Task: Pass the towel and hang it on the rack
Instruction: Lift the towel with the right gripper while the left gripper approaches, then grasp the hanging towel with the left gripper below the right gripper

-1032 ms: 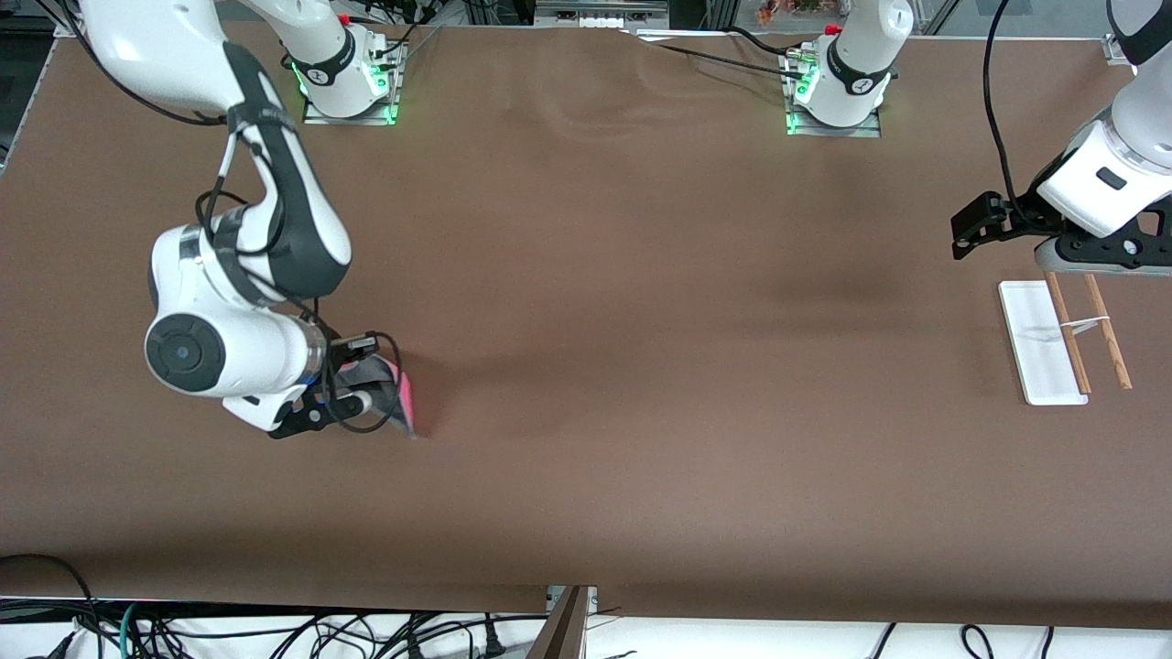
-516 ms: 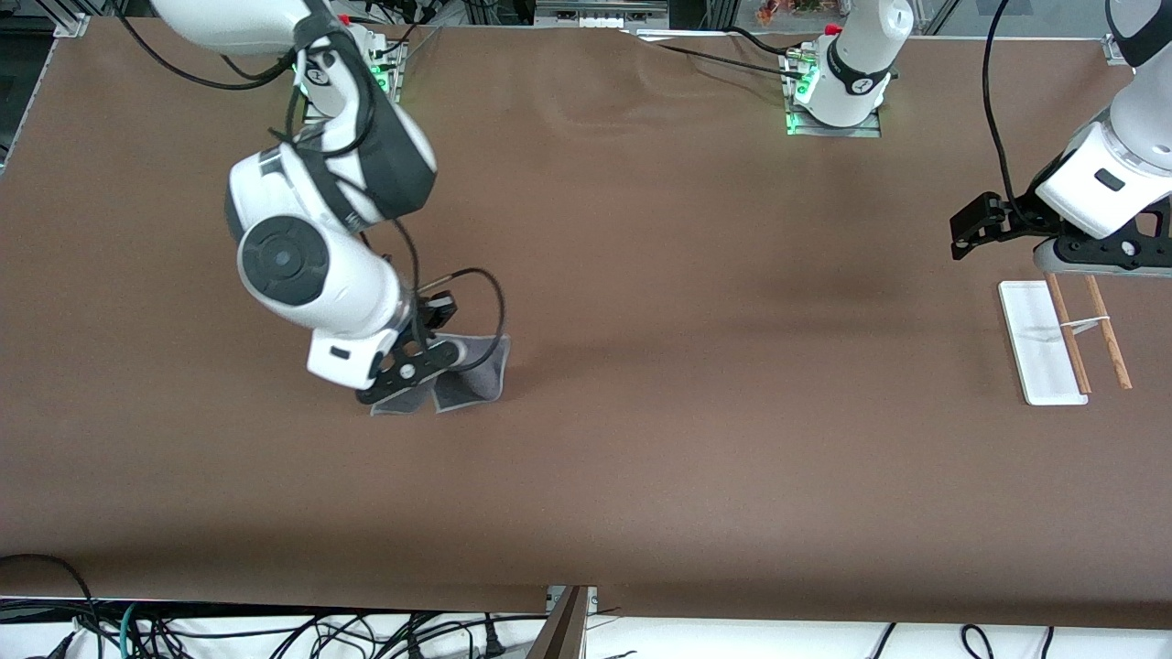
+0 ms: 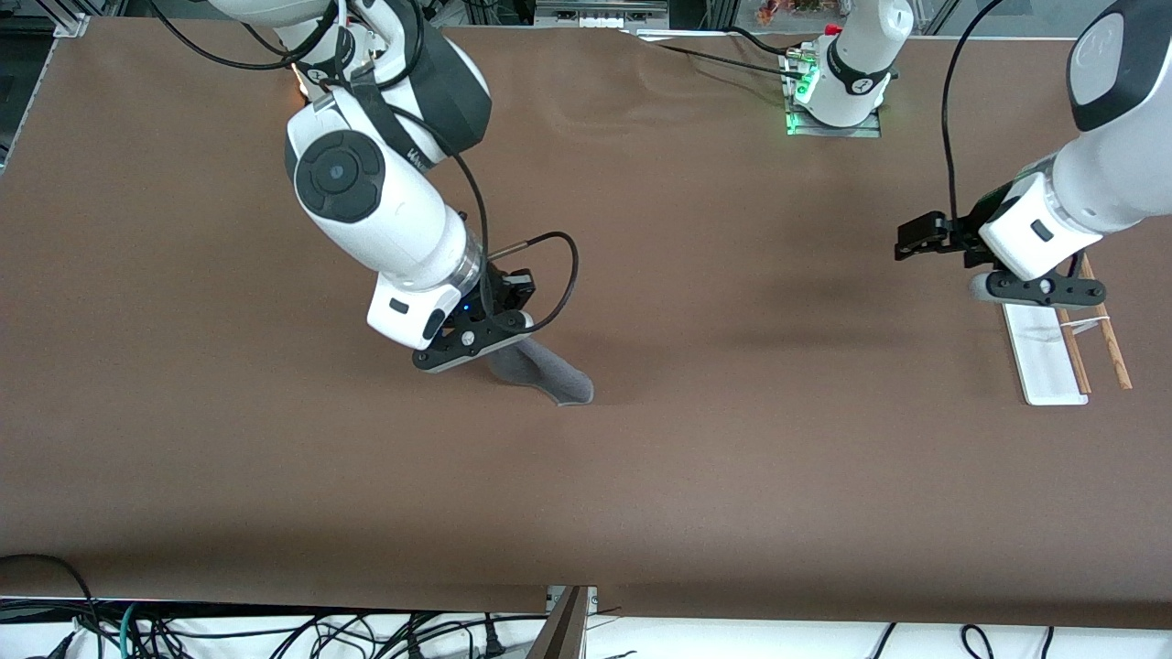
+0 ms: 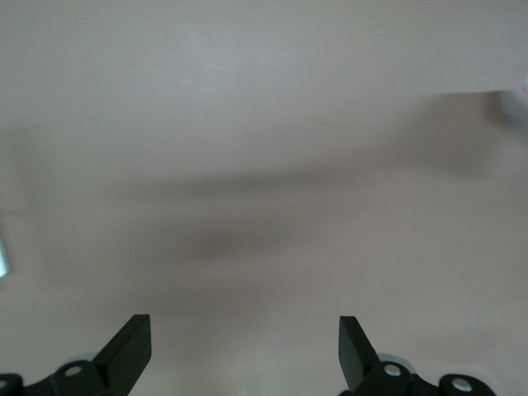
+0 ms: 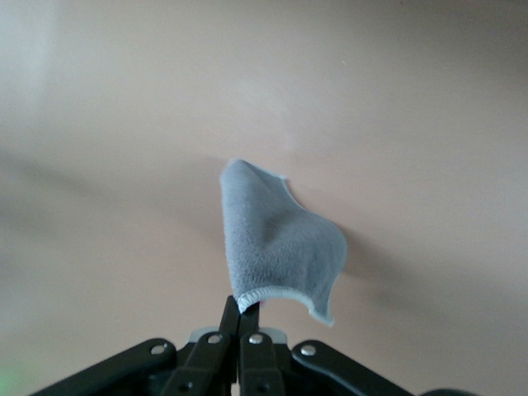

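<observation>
My right gripper is shut on an edge of the towel and holds it above the middle of the table, its grey face showing. In the right wrist view the towel hangs from my right gripper, whose jaws are pressed together on its hem. The rack stands at the left arm's end of the table, a white base with two wooden rods. My left gripper is open and empty over the rack's edge. In the left wrist view my left gripper shows only bare table between its spread fingers.
The brown table spreads wide between the towel and the rack. Cables lie below the table's near edge. The two arm bases stand along the table's edge farthest from the front camera.
My right gripper has lifted the towel off the table and carried it toward the table's middle. My left gripper has moved a little lower over the rack's edge.
</observation>
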Controlling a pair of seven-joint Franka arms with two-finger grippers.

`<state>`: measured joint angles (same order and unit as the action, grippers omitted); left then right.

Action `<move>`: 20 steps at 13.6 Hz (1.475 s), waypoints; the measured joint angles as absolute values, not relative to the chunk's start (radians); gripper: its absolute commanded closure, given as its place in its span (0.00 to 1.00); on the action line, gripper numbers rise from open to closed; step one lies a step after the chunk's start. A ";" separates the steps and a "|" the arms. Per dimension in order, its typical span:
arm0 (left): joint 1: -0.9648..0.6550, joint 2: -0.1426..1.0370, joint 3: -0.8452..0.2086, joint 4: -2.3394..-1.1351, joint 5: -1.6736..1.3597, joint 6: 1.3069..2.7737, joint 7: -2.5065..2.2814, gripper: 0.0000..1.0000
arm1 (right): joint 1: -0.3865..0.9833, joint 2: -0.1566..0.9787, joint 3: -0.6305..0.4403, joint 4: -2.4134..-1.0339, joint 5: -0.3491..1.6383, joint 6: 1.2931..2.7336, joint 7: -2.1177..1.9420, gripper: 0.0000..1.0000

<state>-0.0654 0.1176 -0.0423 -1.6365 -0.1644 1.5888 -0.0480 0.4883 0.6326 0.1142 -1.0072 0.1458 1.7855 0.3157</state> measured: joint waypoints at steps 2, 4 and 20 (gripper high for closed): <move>-0.084 0.132 -0.046 -1.637 -0.260 1.590 -0.009 0.00 | 0.489 0.631 0.168 -0.996 0.152 1.839 0.437 1.00; -0.097 0.151 -0.049 -1.637 -0.351 1.625 0.053 0.00 | 0.491 0.630 0.219 -0.991 0.153 1.874 0.524 1.00; -0.224 0.350 -0.057 -1.726 -0.802 2.005 1.047 0.00 | 0.565 0.598 0.288 -0.984 0.153 1.985 0.868 1.00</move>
<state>-0.2239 0.3498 -0.0566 -1.7259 -0.8020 2.0046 1.0474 0.5652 0.5979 0.2877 -0.9843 0.1530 1.9847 0.8678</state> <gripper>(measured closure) 0.000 0.982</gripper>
